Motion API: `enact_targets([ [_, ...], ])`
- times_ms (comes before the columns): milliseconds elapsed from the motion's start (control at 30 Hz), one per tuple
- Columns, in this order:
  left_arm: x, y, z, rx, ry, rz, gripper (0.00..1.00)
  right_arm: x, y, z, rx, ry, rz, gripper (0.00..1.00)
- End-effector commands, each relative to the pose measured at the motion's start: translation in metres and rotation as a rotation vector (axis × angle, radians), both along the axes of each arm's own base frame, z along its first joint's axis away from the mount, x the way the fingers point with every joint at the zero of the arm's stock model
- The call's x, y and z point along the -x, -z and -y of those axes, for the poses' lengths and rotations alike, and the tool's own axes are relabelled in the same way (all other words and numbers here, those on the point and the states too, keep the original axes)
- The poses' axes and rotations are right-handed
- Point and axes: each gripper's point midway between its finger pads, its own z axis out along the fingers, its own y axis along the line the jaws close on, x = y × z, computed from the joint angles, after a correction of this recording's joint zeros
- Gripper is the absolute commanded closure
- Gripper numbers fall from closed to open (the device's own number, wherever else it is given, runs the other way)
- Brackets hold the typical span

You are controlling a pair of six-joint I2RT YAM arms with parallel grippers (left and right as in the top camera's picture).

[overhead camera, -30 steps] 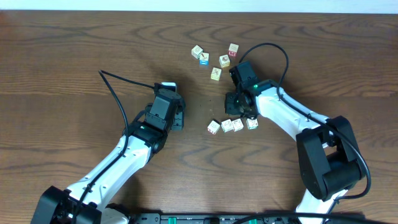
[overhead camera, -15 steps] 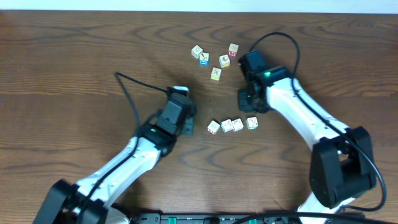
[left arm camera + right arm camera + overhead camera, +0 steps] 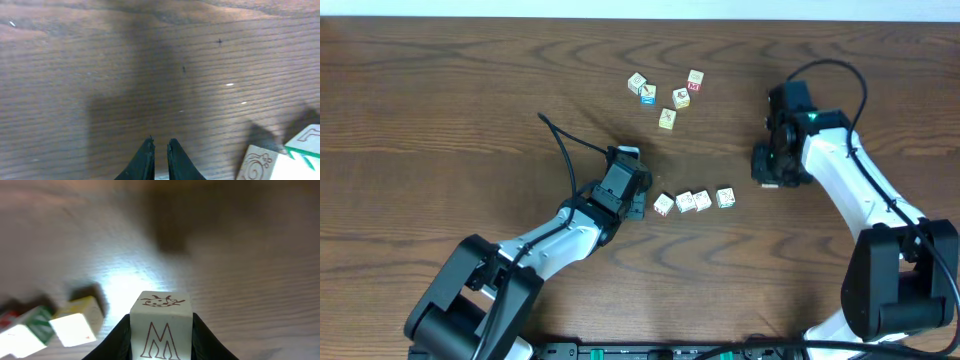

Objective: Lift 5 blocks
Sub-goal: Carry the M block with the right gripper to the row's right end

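The bench [image 3: 440,90] is dark brown wood with a strong grain, and a pale strip runs along its far edge. My right tool [image 3: 772,166] hangs over the right half, clamped on one block [image 3: 161,330]. From that wrist I see the held block upright between both fingers, with a brown letter M on its near face and a small cow-like drawing on top. How high it is above the wood I cannot tell.

Four more blocks lie on the bench in a short row near the middle, left of my right tool and apart from it: the left one [image 3: 663,204], a second [image 3: 685,202], a third [image 3: 702,200] close against the second, and the right one [image 3: 725,197] a little apart from them.

My left tool [image 3: 160,146] is just left of the row's left end. Its fingers are drawn narrow, with only a slit between the tips, and they hold nothing. In its wrist view two blocks show at the lower right, one with a spiral print [image 3: 257,165], one with green marks [image 3: 305,144], neither touching the tips.

At the far middle, well apart from the row, lies a loose cluster of cubes [image 3: 667,119], among them a blue-faced cube [image 3: 648,96] and a red-faced cube [image 3: 693,86].
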Motion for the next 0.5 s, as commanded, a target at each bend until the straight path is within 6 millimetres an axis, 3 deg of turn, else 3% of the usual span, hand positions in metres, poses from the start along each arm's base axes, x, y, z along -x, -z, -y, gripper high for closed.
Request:
enact_targets([
  [0, 0.007, 0.007, 0.007, 0.055, -0.016, -0.050, 0.89, 0.015, 0.014, -0.003, -0.025, -0.023, -0.032, 0.99],
  [233, 0.011, 0.008, 0.014, 0.119, -0.052, -0.089, 0.88, 0.029, 0.037, -0.006, -0.048, -0.026, -0.049, 0.99],
  [467, 0.021, 0.003, 0.040, 0.168, 0.017, -0.085, 0.88, 0.033, 0.045, -0.011, -0.080, -0.075, -0.049, 0.99],
])
